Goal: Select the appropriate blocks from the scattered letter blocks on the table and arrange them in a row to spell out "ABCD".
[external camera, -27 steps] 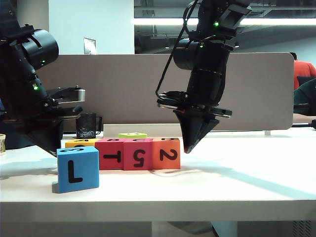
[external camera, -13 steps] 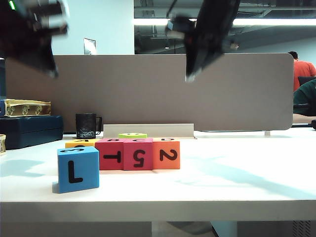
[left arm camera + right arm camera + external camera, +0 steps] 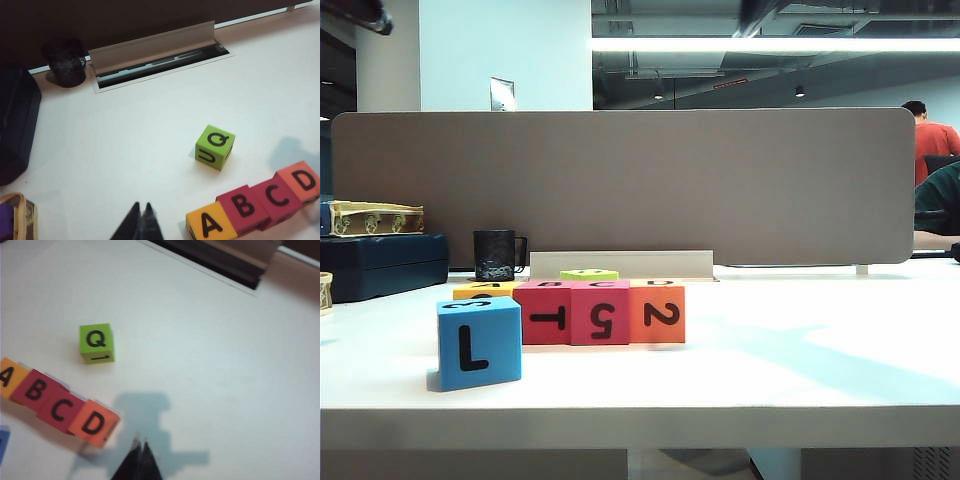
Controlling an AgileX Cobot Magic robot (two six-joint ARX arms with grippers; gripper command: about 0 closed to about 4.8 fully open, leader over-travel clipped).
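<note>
The blue block (image 3: 478,343) sits nearest the front edge of the table (image 3: 800,380), a little in front of the row's left end. Behind it four blocks touch side by side in a row running left to right: yellow (image 3: 485,290), red (image 3: 541,312), pink (image 3: 600,312) and orange (image 3: 657,311). The green block (image 3: 588,273) sits just behind the row, apart from it.

The left claw (image 3: 140,219) is pinched shut and holds nothing. It hangs high above the table, and the yellow end of the row is the end nearer to it. The right claw (image 3: 139,456) is shut and empty too, high up, with the orange end nearer.

From the front you only see T, 5 and 2 on the row. The wrist views look down and show the tops: A, B, C, D. I think the word looks done.
</note>
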